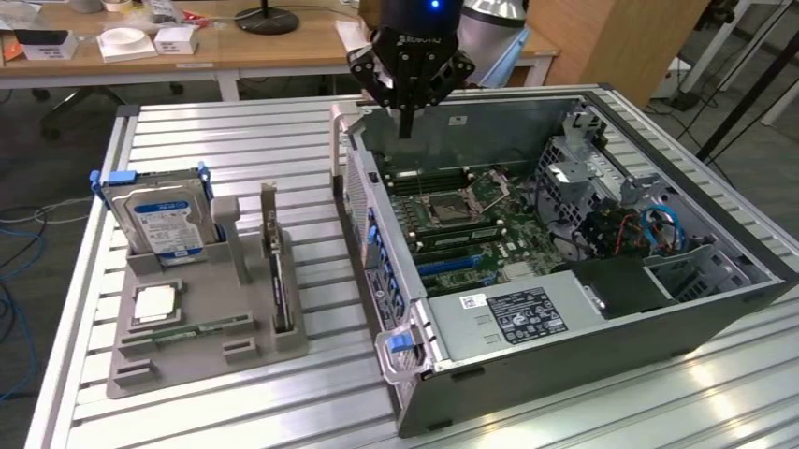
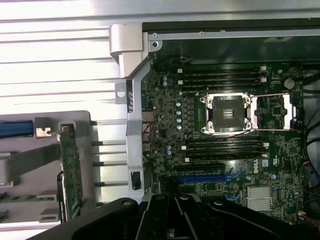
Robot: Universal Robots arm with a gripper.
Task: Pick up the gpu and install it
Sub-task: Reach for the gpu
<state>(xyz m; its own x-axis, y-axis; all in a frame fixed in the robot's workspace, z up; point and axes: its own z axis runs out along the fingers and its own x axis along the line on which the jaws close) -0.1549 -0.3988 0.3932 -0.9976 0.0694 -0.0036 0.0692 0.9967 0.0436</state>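
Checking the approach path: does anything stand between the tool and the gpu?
Nothing visible does. The tool hangs above the case wall; the gpu stands upright in the grey holder beside it, top edge free.

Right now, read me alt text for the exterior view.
The arm's gripper, shut and empty, hangs above one end of an open computer case on a slatted table. At the exterior view's left, the gpu stands on edge in a grey holder beside a hard drive.

Black gripper (image 1: 406, 129), angular linkages; white lettering (image 1: 418, 40) (illegible) on its body; blue light (image 1: 433, 5) above; silver arm (image 1: 495, 13)
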